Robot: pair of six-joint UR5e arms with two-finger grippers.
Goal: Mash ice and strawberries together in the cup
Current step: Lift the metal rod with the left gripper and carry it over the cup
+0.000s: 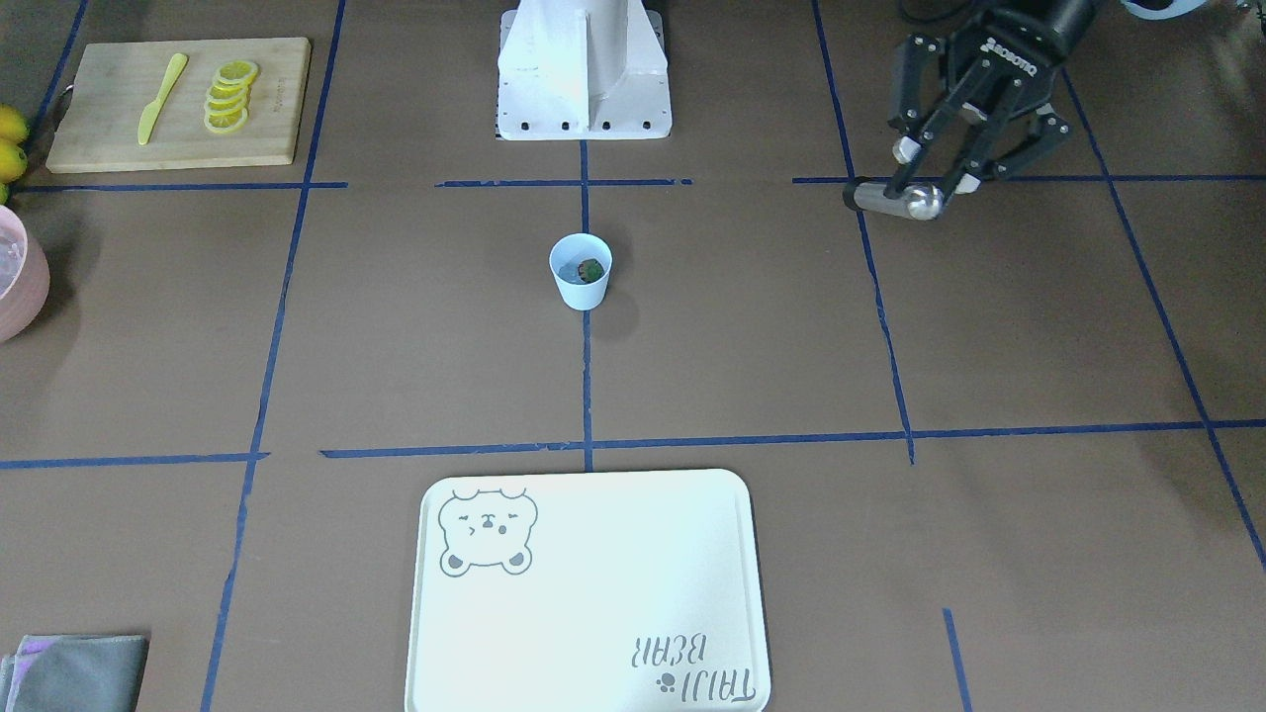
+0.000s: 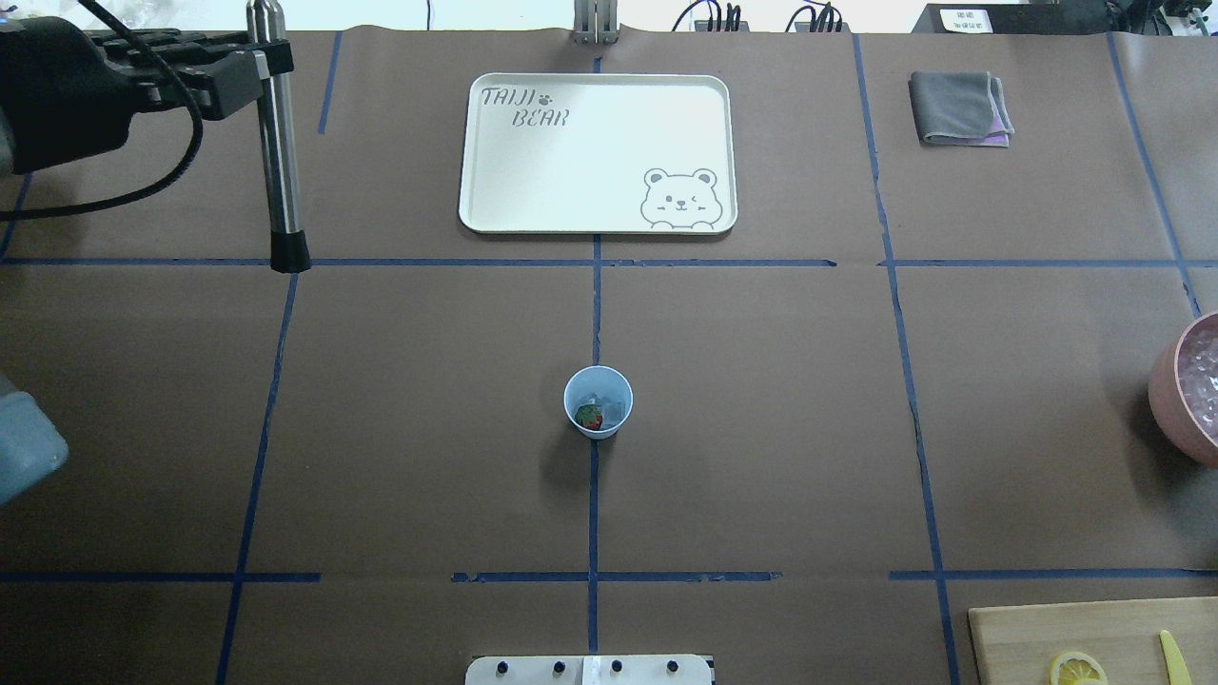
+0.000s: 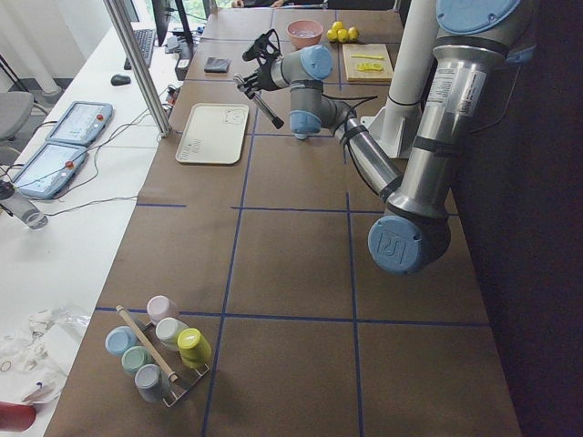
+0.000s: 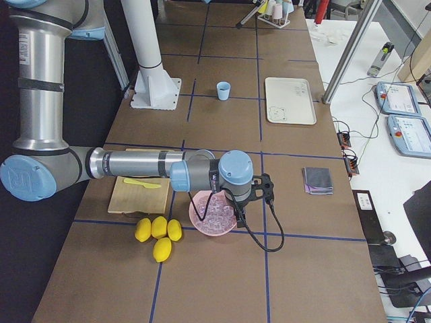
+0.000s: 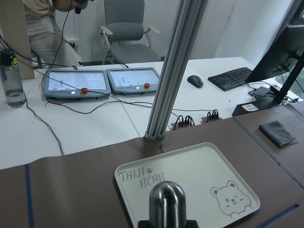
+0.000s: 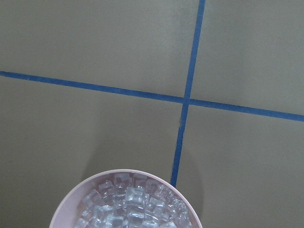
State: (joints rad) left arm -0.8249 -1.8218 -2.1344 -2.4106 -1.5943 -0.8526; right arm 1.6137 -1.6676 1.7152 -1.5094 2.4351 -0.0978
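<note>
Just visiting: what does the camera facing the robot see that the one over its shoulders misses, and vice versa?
Only the facing camera shows the whole cutting board with its yellow knife, a full row of lemon slices, and whole lemons beside it. Only the over-shoulder camera shows the red of the strawberry. Both show the blue cup, bear tray, grey cloth and the left end effector holding a metal masher.
</note>
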